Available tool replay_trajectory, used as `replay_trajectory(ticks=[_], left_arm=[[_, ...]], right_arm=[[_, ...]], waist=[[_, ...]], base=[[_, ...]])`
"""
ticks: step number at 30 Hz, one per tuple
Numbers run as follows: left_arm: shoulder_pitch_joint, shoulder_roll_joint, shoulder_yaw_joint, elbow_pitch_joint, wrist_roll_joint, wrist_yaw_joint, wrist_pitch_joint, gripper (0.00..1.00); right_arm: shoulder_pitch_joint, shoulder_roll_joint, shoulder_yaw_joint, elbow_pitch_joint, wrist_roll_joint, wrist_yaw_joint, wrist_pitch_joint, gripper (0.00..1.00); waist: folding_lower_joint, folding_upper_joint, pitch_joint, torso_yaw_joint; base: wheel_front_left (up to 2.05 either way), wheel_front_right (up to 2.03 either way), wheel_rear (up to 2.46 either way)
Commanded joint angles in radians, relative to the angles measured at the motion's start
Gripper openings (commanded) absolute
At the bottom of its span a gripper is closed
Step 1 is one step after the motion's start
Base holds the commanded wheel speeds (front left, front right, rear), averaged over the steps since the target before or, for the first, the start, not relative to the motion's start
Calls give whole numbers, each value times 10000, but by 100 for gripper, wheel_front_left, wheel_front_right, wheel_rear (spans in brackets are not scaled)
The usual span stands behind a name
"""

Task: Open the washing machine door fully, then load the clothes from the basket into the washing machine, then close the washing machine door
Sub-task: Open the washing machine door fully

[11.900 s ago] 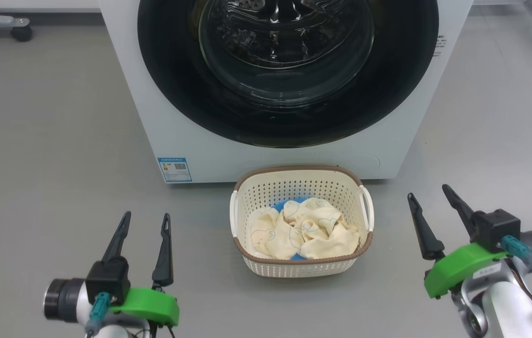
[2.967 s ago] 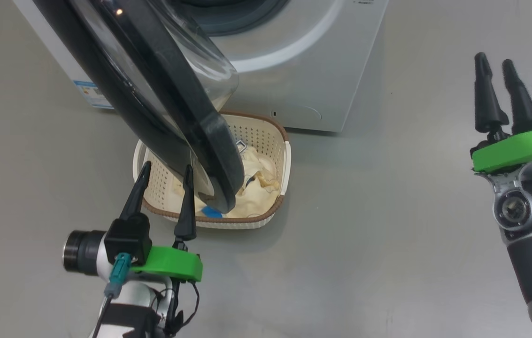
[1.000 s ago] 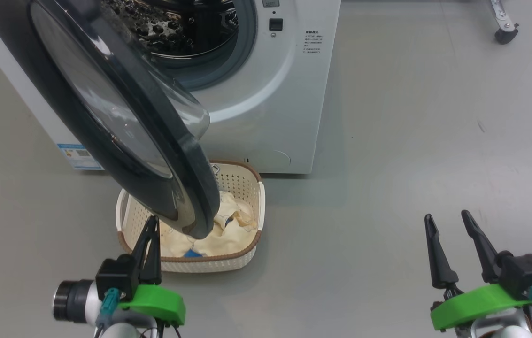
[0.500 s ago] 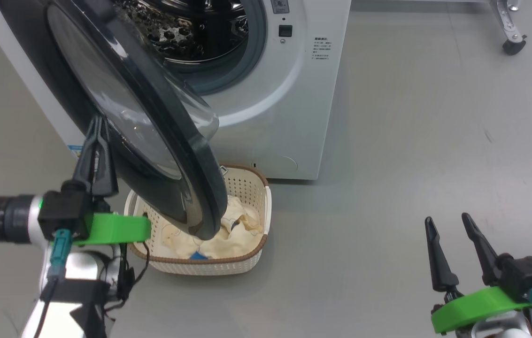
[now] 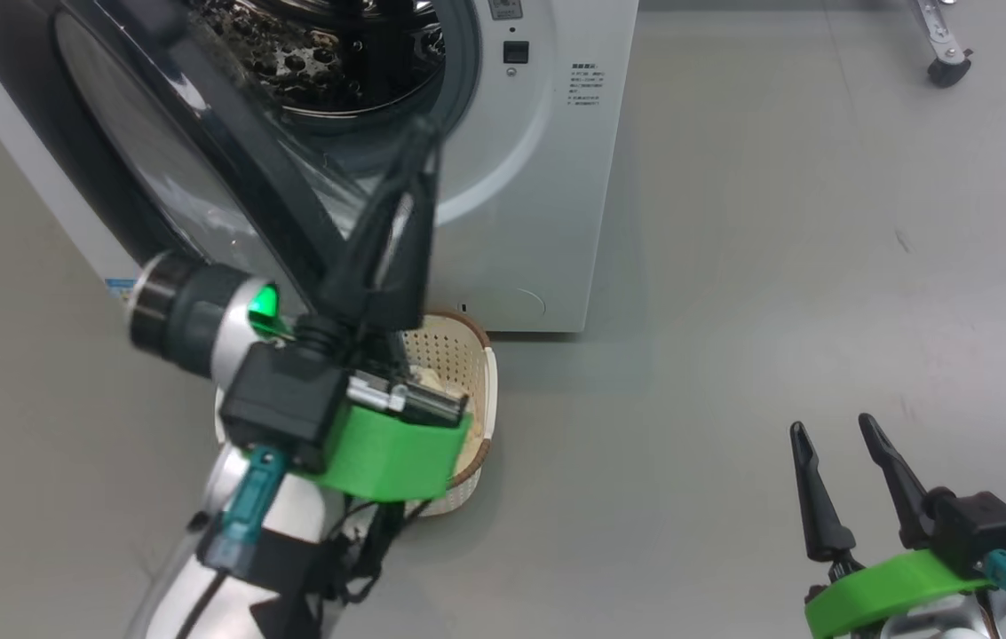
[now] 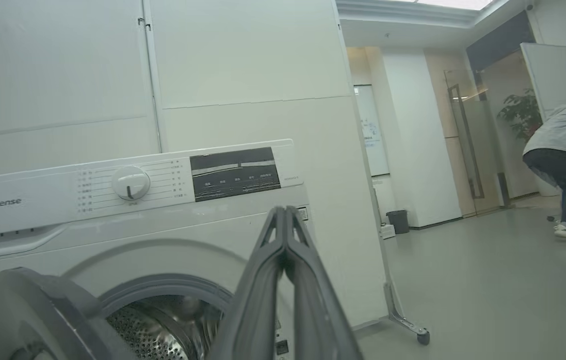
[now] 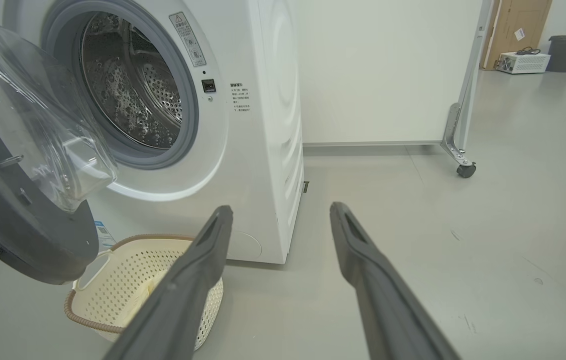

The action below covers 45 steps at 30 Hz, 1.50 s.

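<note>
The round, black-rimmed glass washing machine door point(image 7: 13, 230) hangs part-open over the small cream perforated plastic basket point(image 7: 128, 280), which holds the pale yellow clothes point(image 7: 150, 290) on the grey floor point(image 5: 733, 311) at the foot of the white front-loading washing machine point(image 5: 547, 177). My left gripper point(image 6: 285, 212) is up by the door, fingers pressed together. My right gripper point(image 5: 831, 426) sits low, spread and empty.
</note>
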Motion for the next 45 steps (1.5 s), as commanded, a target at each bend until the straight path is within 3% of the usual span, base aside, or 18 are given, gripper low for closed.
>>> replay_trajectory(ticks=[1, 7, 14, 23, 45], left_arm=[[-309, 2, 28, -161, -155, -52, 126, 0], [76, -325, -850, 1419, -1191, 298, 502, 0], [245, -369, -902, 2822, -1991, 900, 561, 0], [296, -379, -949, 4333, -2674, 1177, 183, 0], [344, -257, -1029, 5328, -3124, 1473, -745, 0]], right_arm=[[-410, -66, 242, -268, 49, -29, -93, 100], [-523, -66, 283, -224, 53, -29, -93, 100], [-594, -66, 290, -224, 117, -29, -93, 100], [-682, -66, 372, -132, 147, -29, -93, 100], [-690, -66, 453, -52, 62, -29, -93, 100]], waist=[[-1, 0, 51, -85], [-1, 0, 182, -383], [-1, 0, 322, -423], [-1, 0, 367, -395], [-1, 0, 366, -198]], base=[[0, 0, 0], [0, 0, 0], [0, 0, 0], [0, 0, 0], [0, 0, 0]])
